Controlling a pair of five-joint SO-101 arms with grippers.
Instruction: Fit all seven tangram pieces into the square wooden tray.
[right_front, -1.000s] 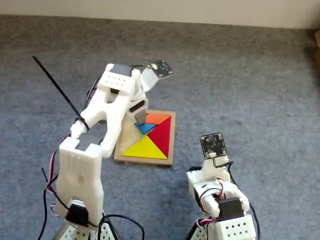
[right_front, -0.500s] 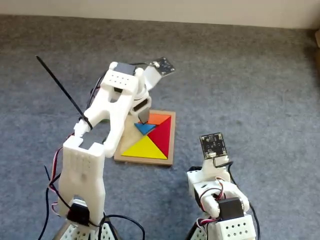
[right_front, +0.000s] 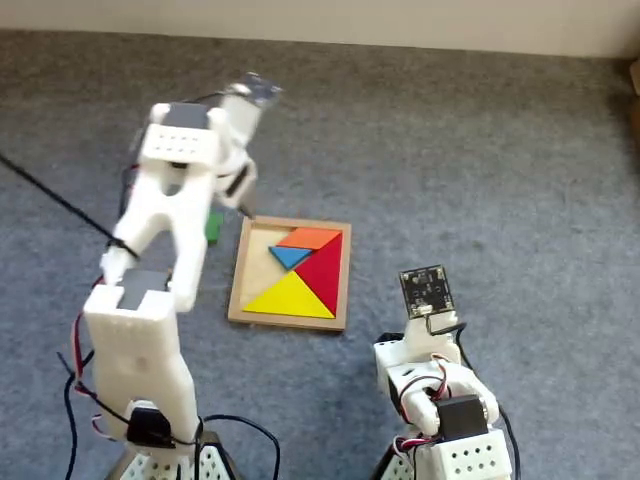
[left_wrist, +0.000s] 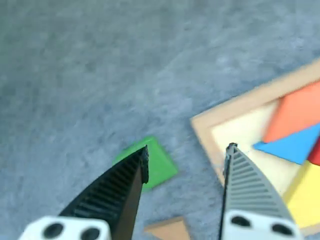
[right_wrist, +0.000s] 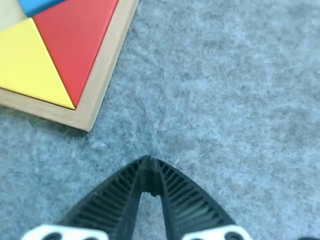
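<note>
The left claw has swung off the tray and now hangs wide and empty above the green piece, which lies on the carpet just beside the tray. The tray is only part filled, so green looks next. The right claw rests closed on nothing near the tray's corner

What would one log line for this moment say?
left jaws: open, by green piece | right jaws: shut, beside tray | tray: four pieces in
</note>
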